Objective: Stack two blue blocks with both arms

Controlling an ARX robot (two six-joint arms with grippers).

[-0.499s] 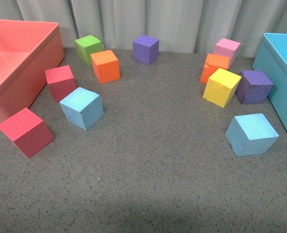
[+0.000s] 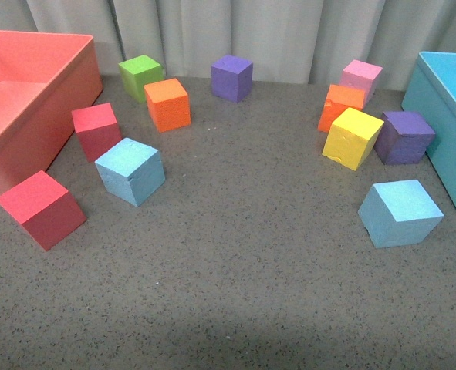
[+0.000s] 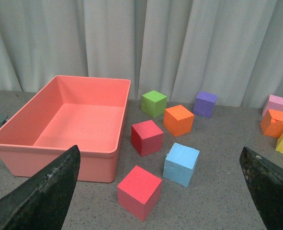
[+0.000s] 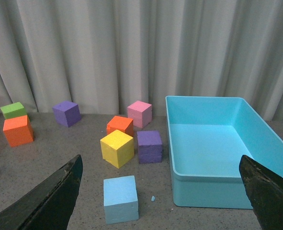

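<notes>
Your left pincer (image 3: 159,149) and right pincer (image 4: 160,158) are both spread wide, holding nothing. The left blue block (image 2: 130,171) and right blue block (image 2: 400,213) sit well apart on the worktop (image 2: 235,301), one per arm I'd guess. Further out, the pink bin (image 3: 98,167) and turquoise bin (image 4: 208,191) look empty

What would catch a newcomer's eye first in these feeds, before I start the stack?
Two big bins frame the table: a salmon-pink bin at the left and a turquoise bin at the right. Between them, among scattered bright cubes such as the yellow cube, the left sky-blue block sits near the pink bin. The right sky-blue block lies close to the turquoise one, so the two are far apart and unstacked.
</notes>
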